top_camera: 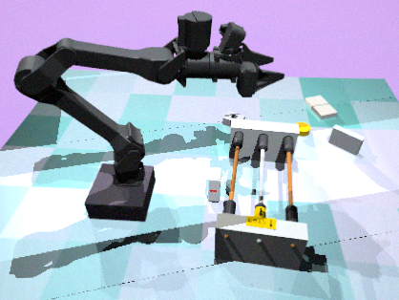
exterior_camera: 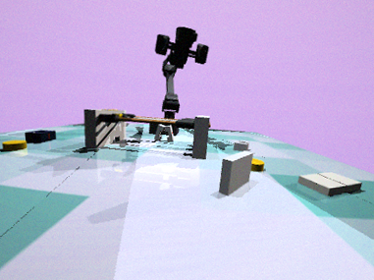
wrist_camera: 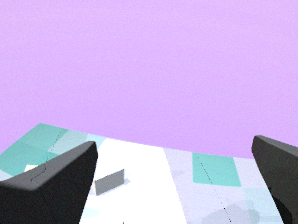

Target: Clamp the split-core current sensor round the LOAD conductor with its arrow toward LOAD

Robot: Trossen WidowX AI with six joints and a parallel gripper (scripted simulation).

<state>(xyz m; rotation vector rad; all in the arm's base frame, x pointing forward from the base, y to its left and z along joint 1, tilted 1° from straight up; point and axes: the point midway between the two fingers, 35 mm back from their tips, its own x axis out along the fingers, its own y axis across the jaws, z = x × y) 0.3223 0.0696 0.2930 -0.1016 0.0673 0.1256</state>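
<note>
The open sensor (top_camera: 214,191) (exterior_camera: 164,134) stands on the table between the arm's base and the left copper conductor. It is pale grey with a small red mark, and its two legs spread apart below in the exterior view. Its arrow cannot be made out. The LOAD marker (top_camera: 261,223) is a yellow label at the near end of the white middle conductor (top_camera: 262,177). Copper conductors (top_camera: 234,174) (top_camera: 289,179) run on either side. My gripper (top_camera: 278,68) (exterior_camera: 182,49) (wrist_camera: 179,147) is wide open and empty, high above the far end of the conductors. The sensor is out of the wrist view.
The conductors run between a near block (top_camera: 282,250) and a far block (top_camera: 277,127). Beyond are a yellow disc (top_camera: 303,128) (exterior_camera: 259,164), an upright grey plate (top_camera: 346,139) (exterior_camera: 236,174) (wrist_camera: 110,182), a flat cream block (top_camera: 321,106) (exterior_camera: 326,181) and a small pale object (top_camera: 233,117) (exterior_camera: 241,145).
</note>
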